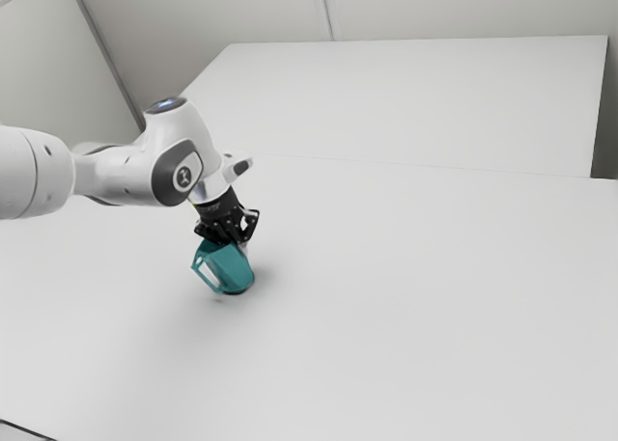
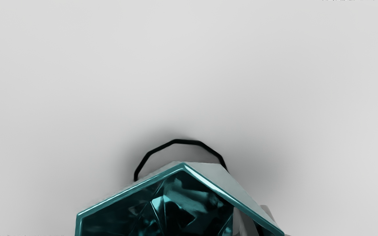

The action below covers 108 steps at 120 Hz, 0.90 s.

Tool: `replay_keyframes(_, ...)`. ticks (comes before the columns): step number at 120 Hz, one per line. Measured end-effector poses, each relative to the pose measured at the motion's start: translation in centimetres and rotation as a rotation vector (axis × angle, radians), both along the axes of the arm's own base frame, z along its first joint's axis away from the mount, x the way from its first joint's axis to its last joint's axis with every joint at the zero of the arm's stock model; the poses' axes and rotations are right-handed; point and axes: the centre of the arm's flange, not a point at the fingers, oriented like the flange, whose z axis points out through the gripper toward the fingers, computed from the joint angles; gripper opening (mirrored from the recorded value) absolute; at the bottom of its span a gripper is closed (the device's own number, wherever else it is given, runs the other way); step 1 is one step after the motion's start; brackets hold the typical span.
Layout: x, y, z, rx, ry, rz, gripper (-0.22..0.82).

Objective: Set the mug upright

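Note:
The teal mug leans in the exterior view, its mouth up toward the hand and its dark base low over the table; whether the base touches is unclear. My gripper is at its rim, on the side away from the handle. In the wrist view, the open mouth of the mug faces the camera, with a black curved edge beyond it. There my gripper is shut on the mug's wall, one finger inside the mouth and the other outside. The fingers' lower parts are partly hidden by the wall.
The mug is over a broad white table, and a shadow falls around its base. A pale raised surface or panel stands behind the table. A thin dark line crosses the exterior view's lower left corner.

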Motion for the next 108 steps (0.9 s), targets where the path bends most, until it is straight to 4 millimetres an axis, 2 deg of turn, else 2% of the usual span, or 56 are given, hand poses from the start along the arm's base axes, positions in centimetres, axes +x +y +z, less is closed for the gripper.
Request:
replay_keyframes(8, 0.1, 0.0, 0.2, 0.0, -0.003, 0.011, -0.04)
replay_keyframes(19, 0.1, -0.2, 1.6, 0.006, -0.025, 0.019, 0.16)
replay_keyframes(30, -0.2, -1.0, 4.1, 0.017, -0.06, 0.012, 0.32)
replay_keyframes(42, -0.3, -2.2, 7.6, 0.031, -0.11, -0.004, 0.43)
replay_keyframes(57, -0.1, -3.9, 10.5, 0.037, -0.123, -0.029, 0.51)
replay_keyframes(76, 0.4, -5.7, 14.2, 0.043, -0.121, -0.059, 0.56)
replay_keyframes(85, 0.8, -6.2, 16.5, 0.078, -0.134, -0.097, 0.57)
replay_keyframes(108, 0.9, -6.5, 20.9, 0.144, -0.156, -0.169, 0.59)
